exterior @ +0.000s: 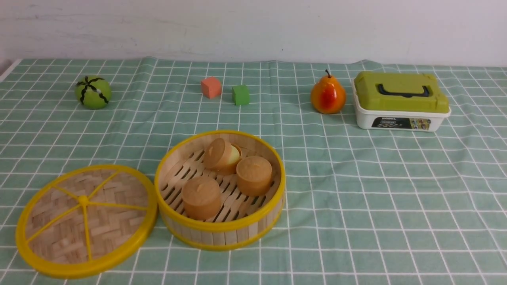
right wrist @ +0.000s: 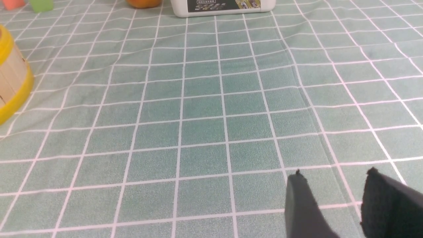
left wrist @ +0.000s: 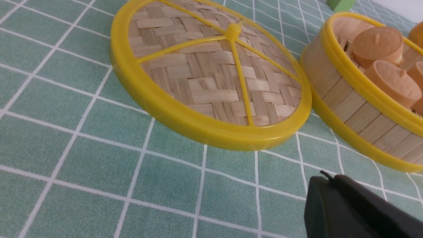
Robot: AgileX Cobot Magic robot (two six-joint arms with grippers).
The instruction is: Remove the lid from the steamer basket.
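The lid (exterior: 85, 219), a woven bamboo disc with yellow rim, spokes and centre knob, lies on the cloth at the front left, its right edge leaning against the steamer basket (exterior: 253, 227). It also shows in the left wrist view (left wrist: 211, 76). The basket is uncovered and holds three tan round buns (exterior: 201, 196); it also shows in the left wrist view (left wrist: 340, 99). My left gripper (left wrist: 327, 180) is shut and empty, just short of the lid's near rim. My right gripper (right wrist: 335, 177) is open and empty over bare cloth, right of the basket (right wrist: 13, 79). Neither gripper shows in the front view.
At the back stand a green striped ball (exterior: 93, 92), a pink cube (exterior: 211, 87), a green cube (exterior: 241, 95), a pear (exterior: 328, 95) and a white box with an olive-green lid (exterior: 400, 101). A green checked cloth (exterior: 376, 206) covers the table.
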